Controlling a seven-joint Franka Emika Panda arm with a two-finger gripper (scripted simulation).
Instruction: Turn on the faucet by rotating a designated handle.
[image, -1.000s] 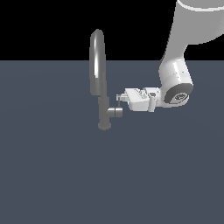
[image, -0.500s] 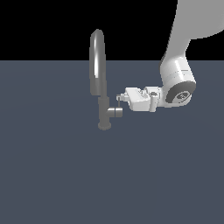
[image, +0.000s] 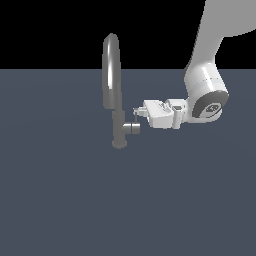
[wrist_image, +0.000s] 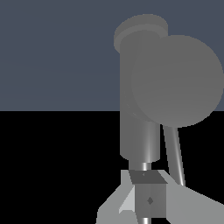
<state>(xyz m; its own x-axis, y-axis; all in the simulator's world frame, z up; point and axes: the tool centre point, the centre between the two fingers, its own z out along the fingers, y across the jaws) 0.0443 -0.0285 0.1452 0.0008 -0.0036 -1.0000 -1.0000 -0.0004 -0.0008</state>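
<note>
Faucet: tall grey metallic gooseneck faucet (image: 112, 85) stands upright on the dark grey-blue flat surface (image: 125, 210), its small round base just left of centre in the exterior view.
Handle: short grey metal cylinder handle (image: 132, 128) juts from the column toward 3 o'clock, low on the column; a thin pin-like lever (image: 135, 116) rises from its tip toward 12 o'clock.
Handle, wrist view: the stub's round end face (wrist_image: 177, 81) fills much of the frame, the pin (wrist_image: 173, 153) running off it.
Arm: white Franka arm (image: 207, 85) comes in from 1 o'clock, wrist level.
Gripper: white two-finger gripper (image: 137, 113) points toward 9 o'clock — fingertips at the pin's top, touching or just beside it.
Grip: cannot tell — fingers (wrist_image: 146, 199) shown close, but whether clenched on the pin is unclear.
</note>
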